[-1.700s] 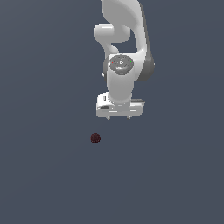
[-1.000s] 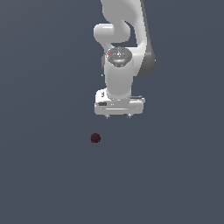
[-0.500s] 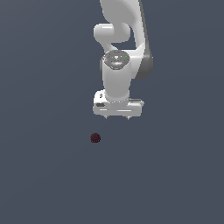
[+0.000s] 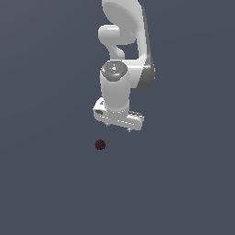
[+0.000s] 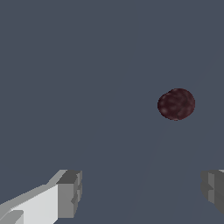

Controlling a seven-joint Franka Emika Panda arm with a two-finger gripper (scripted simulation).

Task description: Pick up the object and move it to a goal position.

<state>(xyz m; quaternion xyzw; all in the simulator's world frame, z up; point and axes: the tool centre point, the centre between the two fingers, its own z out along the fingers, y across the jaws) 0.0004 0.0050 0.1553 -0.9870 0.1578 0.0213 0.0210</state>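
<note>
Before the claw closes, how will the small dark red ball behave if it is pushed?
The ball looks round, so a push would probably roll it. Its bumpy skin may help grip. It lies apart from the open claw.

The smooth white plastic-looking end effector [image 4: 118, 125] has a soft sheen, with matt grey finger pads [image 5: 70, 194]. Near it lies the small dark maroon ball [image 4: 100, 145], dull and bumpy like a berry. The slate-grey surface [image 4: 46, 183] looks flat and matt.
</note>
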